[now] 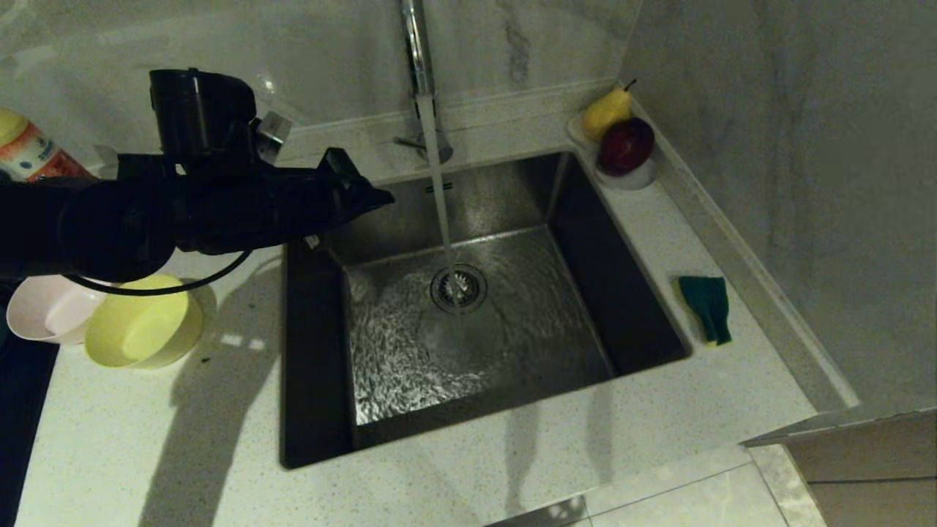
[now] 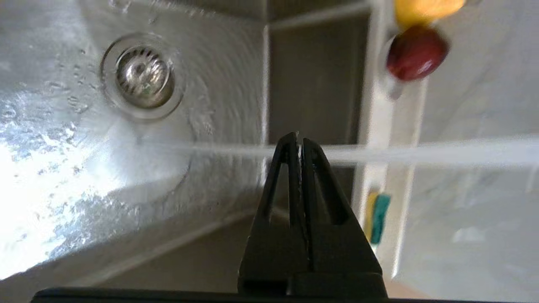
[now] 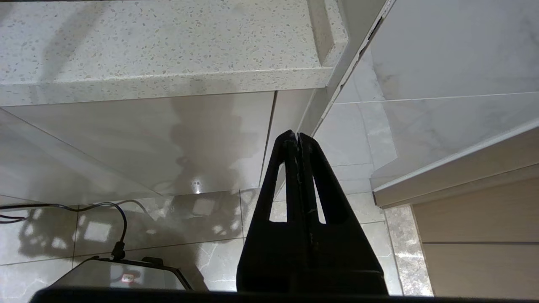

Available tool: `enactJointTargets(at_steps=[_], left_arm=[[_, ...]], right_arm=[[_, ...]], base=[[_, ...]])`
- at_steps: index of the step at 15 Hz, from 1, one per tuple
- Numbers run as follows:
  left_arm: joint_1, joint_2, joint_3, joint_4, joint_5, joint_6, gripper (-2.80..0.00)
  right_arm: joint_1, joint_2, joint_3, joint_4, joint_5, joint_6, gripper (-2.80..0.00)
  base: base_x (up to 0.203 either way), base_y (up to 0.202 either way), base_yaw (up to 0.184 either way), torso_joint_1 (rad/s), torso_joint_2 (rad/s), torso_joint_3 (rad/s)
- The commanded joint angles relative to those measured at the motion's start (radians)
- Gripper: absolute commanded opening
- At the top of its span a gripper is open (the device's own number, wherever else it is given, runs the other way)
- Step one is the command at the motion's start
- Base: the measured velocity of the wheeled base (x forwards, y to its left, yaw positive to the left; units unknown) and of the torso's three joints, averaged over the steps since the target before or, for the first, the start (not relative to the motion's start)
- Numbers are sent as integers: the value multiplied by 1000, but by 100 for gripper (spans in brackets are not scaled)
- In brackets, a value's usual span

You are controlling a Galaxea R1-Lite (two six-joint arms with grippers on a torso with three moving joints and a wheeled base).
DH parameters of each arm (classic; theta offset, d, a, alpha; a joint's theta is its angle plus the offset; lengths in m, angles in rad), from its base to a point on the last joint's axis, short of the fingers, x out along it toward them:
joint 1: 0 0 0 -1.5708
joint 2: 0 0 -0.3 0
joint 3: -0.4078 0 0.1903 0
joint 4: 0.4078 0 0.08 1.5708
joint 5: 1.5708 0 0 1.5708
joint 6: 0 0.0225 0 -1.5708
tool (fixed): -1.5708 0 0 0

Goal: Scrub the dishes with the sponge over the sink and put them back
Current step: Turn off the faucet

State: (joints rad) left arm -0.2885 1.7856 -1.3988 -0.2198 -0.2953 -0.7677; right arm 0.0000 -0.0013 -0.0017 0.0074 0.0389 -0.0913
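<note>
Near left desk edge: yellow bowl (image 1: 143,331) upright, touching the pale pink bowl (image 1: 45,309) beside it; no blue bowl in view. Both judged light, rigid, smooth plastic, likely slick once wet; best taken by pinching the rim wall. Centre: sink (image 1: 315,366) set into the desk, water streaming from the faucet (image 1: 419,58) onto the drain strainer (image 1: 459,288). Above the sink's far left corner: left claw (image 1: 366,196) pressed shut, empty, aimed across the basin toward the stream. Right desk strip beside the sink: sponge (image 1: 706,307) lying flat, green side up; judged soft, compressible, light, to be gripped across its short sides. Far right corner: small white dish (image 1: 633,178) bearing fruit. Above desk level, out in front of the desk's front edge: right claw (image 3: 298,136) parked, pressed shut, empty.
</note>
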Motion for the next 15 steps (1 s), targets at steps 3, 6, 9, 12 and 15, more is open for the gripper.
enactJointTargets(at_steps=[3, 6, 9, 12, 15], left_arm=[[-3, 43, -15, -97, 12, -40, -280], [-3, 73, -34, -134, 62, -41, -280], [-3, 86, -42, -164, 71, -53, -280], [-4, 96, -63, -187, 70, -88, -280], [-7, 121, -107, -188, 94, -90, -280]], right_arm=[[0, 0, 0, 0, 1, -1, -280], [0, 0, 0, 0, 1, -1, -280], [0, 0, 0, 0, 1, -1, -280], [0, 0, 0, 0, 1, -1, -280], [0, 0, 0, 0, 1, -1, -280]], base=[[0, 0, 0, 0, 0, 0], [0, 0, 0, 0, 0, 0], [0, 0, 0, 0, 0, 0], [0, 0, 0, 0, 0, 0], [0, 0, 0, 0, 0, 0]])
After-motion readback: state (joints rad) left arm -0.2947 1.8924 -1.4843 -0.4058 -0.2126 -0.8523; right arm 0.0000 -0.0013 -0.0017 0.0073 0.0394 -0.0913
